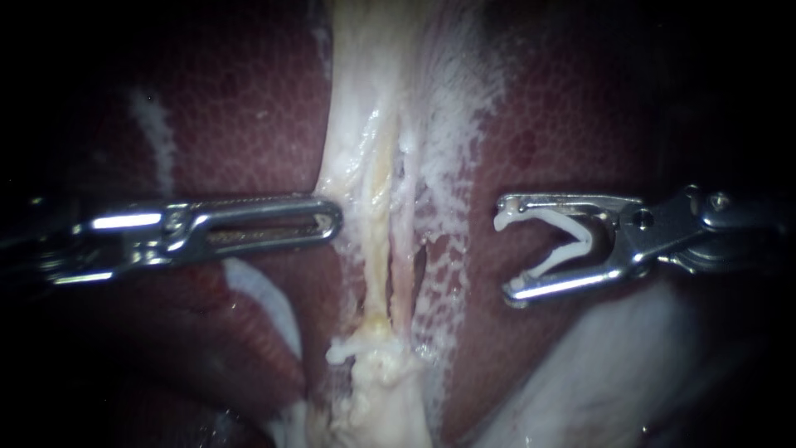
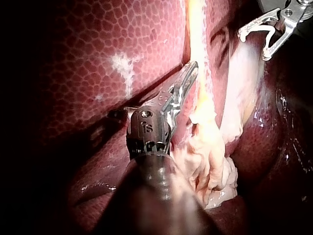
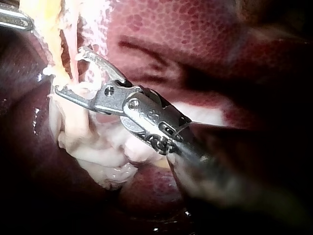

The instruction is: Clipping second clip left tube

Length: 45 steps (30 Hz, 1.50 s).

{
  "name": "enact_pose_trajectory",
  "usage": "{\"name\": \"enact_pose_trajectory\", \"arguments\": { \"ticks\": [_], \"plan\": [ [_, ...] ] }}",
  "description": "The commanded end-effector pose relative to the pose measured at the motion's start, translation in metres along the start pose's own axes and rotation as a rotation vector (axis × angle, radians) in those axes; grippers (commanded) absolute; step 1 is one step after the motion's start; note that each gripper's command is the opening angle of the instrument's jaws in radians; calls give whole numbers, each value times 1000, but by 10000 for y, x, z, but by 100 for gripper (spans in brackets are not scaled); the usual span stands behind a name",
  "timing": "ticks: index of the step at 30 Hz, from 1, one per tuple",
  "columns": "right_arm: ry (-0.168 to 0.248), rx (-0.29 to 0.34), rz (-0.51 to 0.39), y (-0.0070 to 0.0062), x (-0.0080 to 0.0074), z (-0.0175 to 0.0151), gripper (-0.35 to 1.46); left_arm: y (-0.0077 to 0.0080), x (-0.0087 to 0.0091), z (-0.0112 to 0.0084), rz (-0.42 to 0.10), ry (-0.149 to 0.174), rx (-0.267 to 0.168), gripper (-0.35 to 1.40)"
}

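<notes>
**Dark red liver (image 1: 249, 108) all round, clip not yet placed**

My right instrument (image 1: 504, 255) carries a white clip (image 1: 587, 236), wide open between its jaws, well apart from the yellowish left tube (image 1: 377, 249). My left instrument (image 1: 334, 220), jaws pressed together, touches the pale tissue beside that tube. If I come in skewed, the clip could catch the pinkish tube (image 1: 404, 265) too.

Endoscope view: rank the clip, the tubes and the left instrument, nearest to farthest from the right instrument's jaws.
1. clip, held between the jaws of the right instrument
2. tubes, in the middle
3. left instrument, beyond the tubes
</notes>
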Motion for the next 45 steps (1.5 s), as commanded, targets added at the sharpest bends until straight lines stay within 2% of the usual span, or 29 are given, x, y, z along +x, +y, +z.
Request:
{"name": "enact_pose_trajectory", "arguments": {
  "ticks": [1, 6, 14, 21, 29, 37, 45],
  "plan": [
    [0, 0, 0, 0, 0, 0, 60, 0, 0, 0, 0, 0, 0, -35],
    [0, 0, -9, -2, -4, 5, 60, -2, -2, -2, -1, 0, 1, -35],
    [7, 28, 94, -9, -23, 37, 59, -3, -24, -18, -14, 7, 10, -35],
    [-9, 68, 164, -12, -52, 82, 57, -9, -39, -31, -22, 9, 10, -35],
    [-35, 95, 181, -11, -81, 130, 57, -21, -47, -38, -33, 2, 12, -35],
    [-46, 104, 178, -3, -92, 149, 57, -28, -51, -41, -29, -4, 13, -35],
    [-47, 120, 172, 2, -93, 169, 56, -33, -52, -42, -29, -7, 13, -35]
  ]
}}
